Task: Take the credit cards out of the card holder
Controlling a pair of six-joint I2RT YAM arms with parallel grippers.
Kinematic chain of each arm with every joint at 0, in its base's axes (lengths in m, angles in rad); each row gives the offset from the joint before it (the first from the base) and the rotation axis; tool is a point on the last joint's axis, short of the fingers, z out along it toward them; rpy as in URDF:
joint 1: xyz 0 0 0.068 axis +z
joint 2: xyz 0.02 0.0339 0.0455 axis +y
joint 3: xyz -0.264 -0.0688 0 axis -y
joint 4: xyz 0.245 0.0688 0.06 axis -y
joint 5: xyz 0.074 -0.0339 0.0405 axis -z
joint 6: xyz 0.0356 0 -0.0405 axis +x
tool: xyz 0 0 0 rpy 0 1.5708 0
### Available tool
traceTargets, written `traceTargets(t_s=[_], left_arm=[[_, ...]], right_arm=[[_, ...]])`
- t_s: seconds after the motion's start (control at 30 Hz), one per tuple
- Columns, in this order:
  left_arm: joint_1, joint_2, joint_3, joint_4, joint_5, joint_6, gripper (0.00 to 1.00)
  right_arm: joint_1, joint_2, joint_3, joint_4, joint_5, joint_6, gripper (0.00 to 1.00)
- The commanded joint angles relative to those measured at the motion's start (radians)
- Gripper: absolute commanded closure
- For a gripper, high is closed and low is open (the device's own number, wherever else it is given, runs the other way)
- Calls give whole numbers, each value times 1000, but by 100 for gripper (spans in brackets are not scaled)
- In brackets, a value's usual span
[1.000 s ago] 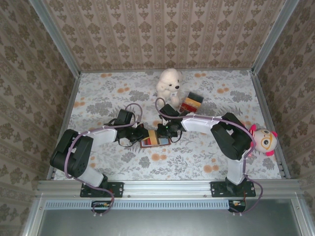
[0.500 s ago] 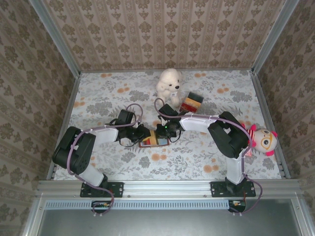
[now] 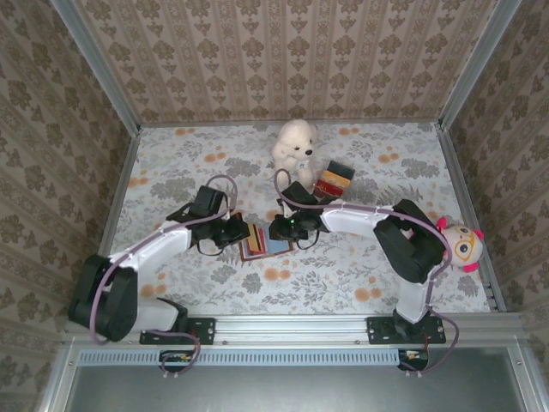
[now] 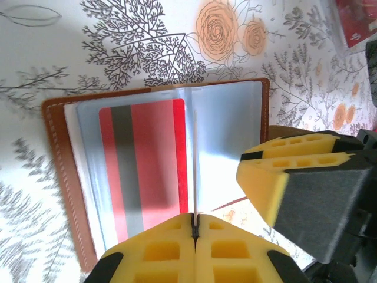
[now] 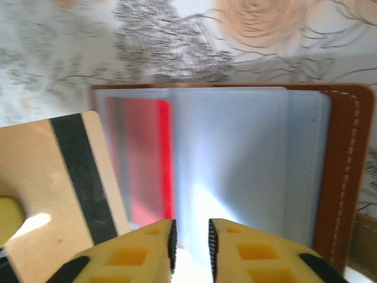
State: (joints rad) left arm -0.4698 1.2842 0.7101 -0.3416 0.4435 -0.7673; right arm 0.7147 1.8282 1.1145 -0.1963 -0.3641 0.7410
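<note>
The card holder (image 4: 59, 177), brown leather with light-blue lining, lies open on the floral table (image 3: 264, 244). A red credit card (image 4: 150, 165) with a grey stripe sits in its left pocket. My left gripper (image 4: 194, 219) is shut on a tan credit card with a black stripe (image 5: 47, 171). In the left wrist view this card shows edge-on as a thin line (image 4: 194, 165) over the holder's middle. My right gripper (image 5: 191, 227) hovers over the blue lining (image 5: 235, 165), jaws a narrow gap apart with nothing between them. One of its yellow fingers (image 4: 294, 171) shows beside the holder.
A white teddy bear (image 3: 294, 144) sits at the back of the table. A clear box with red, orange and black stripes (image 3: 333, 180) lies just behind the right arm. A doll's head (image 3: 459, 243) rests at the right edge. Walls enclose the table.
The left arm has risen a little, lifting the tan card higher over the holder. The right gripper's jaws have parted slightly.
</note>
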Motion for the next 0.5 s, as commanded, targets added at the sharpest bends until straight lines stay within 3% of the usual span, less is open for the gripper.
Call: traceTargets(t_s=[0.0, 0.23, 0.47], left_arm=[[6, -94, 28, -108, -51, 23, 94], [7, -217, 52, 22, 49, -68, 94], [62, -221, 82, 208, 182, -206, 94]], right_arm=[[-13, -99, -26, 134, -106, 30, 68], [-72, -176, -85, 356, -247, 128, 43], [-130, -180, -107, 545, -352, 263, 35]])
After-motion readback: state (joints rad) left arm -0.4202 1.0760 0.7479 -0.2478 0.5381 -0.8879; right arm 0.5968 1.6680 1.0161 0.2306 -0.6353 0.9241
